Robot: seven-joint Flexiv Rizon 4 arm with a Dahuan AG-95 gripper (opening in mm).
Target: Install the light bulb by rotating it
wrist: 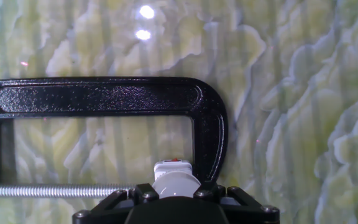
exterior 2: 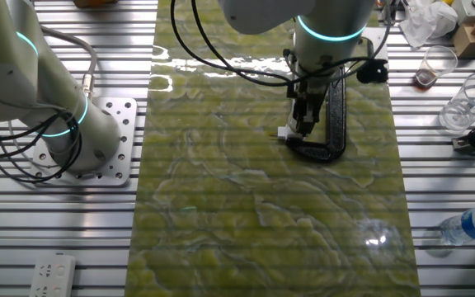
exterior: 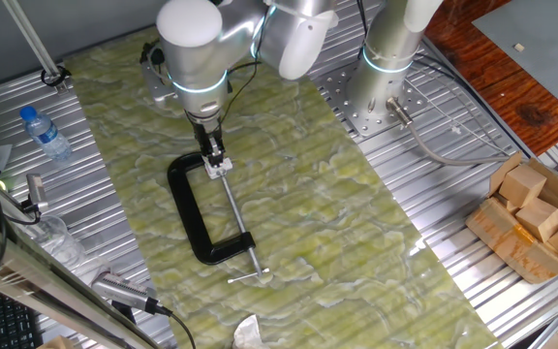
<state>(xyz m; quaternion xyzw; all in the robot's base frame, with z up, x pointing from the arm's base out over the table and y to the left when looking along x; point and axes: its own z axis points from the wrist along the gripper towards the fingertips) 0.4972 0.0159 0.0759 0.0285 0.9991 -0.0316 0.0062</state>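
Gripper [wrist: 176, 194] is down at the fixed-jaw end of the black cast C-clamp [wrist: 104, 99], straddling the small white rounded light bulb [wrist: 174, 180]. Bulb sits between the steel screw tip and the clamp's anvil arm, orange mark facing the frame's opening. Fingers are cut off by the lower frame edge in the hand view and small in both fixed views, so I can't tell whether they're clamped on the bulb or just set narrow around it.

Judgement: tool comes straight down over the bulb but wrist rotation doesn't line up with the bulb axis, so not the twist step.

Clamp lies flat on the green marbled mat [exterior: 356, 223], long threaded steel screw [exterior: 237, 218] running toward the T-handle at the near end.

Obstructions: clamp arm just right of the bulb and the screw on its left leave tight finger clearance. Plastic water bottle [exterior: 45, 133] and wooden blocks [exterior: 536, 208] are well apart, no issue.
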